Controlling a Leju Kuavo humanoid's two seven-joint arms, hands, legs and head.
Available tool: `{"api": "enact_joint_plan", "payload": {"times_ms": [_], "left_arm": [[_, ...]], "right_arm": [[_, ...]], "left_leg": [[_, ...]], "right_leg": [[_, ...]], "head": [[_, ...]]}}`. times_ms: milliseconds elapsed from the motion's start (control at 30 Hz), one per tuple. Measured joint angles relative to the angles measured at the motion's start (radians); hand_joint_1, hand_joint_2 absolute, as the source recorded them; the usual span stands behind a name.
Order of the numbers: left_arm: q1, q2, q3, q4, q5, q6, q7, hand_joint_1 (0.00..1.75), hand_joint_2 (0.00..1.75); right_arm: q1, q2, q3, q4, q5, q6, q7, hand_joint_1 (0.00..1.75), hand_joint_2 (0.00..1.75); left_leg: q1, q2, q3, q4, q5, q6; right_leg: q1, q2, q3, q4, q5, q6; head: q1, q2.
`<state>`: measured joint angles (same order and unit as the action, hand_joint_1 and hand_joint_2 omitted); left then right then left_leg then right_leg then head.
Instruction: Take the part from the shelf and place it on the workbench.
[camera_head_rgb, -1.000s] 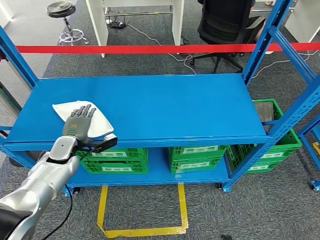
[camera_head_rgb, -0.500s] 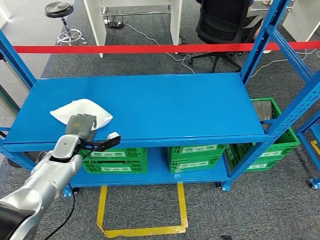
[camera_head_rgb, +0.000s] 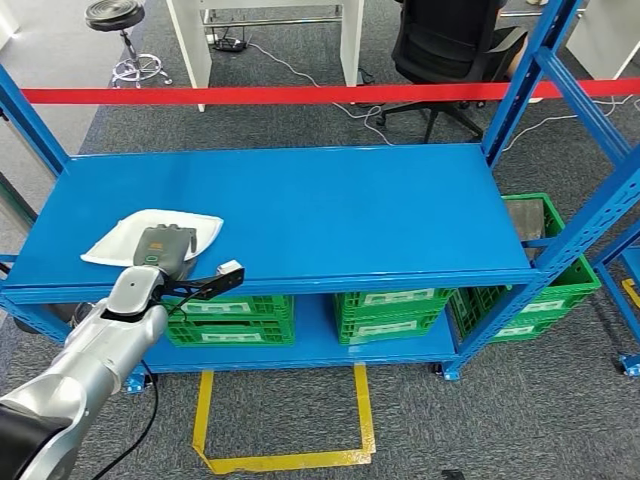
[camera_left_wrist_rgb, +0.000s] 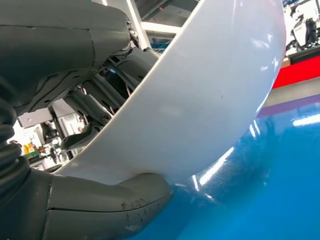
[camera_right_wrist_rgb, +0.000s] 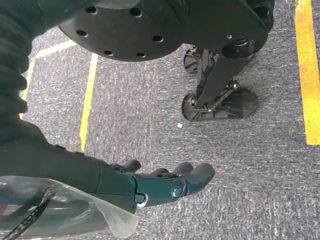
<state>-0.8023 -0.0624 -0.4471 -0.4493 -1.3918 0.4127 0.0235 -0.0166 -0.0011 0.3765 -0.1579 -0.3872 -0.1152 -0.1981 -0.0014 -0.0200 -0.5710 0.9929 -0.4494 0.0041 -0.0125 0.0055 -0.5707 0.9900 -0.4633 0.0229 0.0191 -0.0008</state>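
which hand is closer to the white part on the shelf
Left. The left hand grips the white part on the blue shelf; the right hand hangs over the carpet, away from it.

part on shelf, crates below

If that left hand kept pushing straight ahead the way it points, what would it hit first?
Nothing much, probably: the left hand already grips the white part, and beyond it lies bare blue shelf to the back edge. Past that hangs the red tape, though depth is hard to judge.
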Motion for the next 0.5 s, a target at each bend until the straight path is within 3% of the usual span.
{"api": "enact_joint_plan", "payload": {"times_ms": [367, 500], "left_arm": [[0.025, 0.000, -0.001, -0.069, 0.113, 0.029, -0.084, 1.75, 1.75], [0.074, 0.007, -0.001, -0.162, 0.250, 0.049, -0.164, 1.75, 1.75]], "right_arm": [[0.000, 0.000, 0.000, 0.000, -0.012, -0.001, -0.006, 0.00, 1.75], [0.001, 0.000, 0.000, 0.000, -0.027, -0.008, -0.011, 0.00, 1.75]], "left_leg": [[0.000, 0.000, -0.001, 0.000, 0.000, 0.000], [0.000, 0.000, -0.002, 0.000, 0.000, 0.000]], "right_leg": [[0.000, 0.000, -0.001, 0.000, 0.000, 0.000], [0.000, 0.000, -0.001, 0.000, 0.000, 0.000]], "head": [[0.000, 0.000], [0.000, 0.000]]}}
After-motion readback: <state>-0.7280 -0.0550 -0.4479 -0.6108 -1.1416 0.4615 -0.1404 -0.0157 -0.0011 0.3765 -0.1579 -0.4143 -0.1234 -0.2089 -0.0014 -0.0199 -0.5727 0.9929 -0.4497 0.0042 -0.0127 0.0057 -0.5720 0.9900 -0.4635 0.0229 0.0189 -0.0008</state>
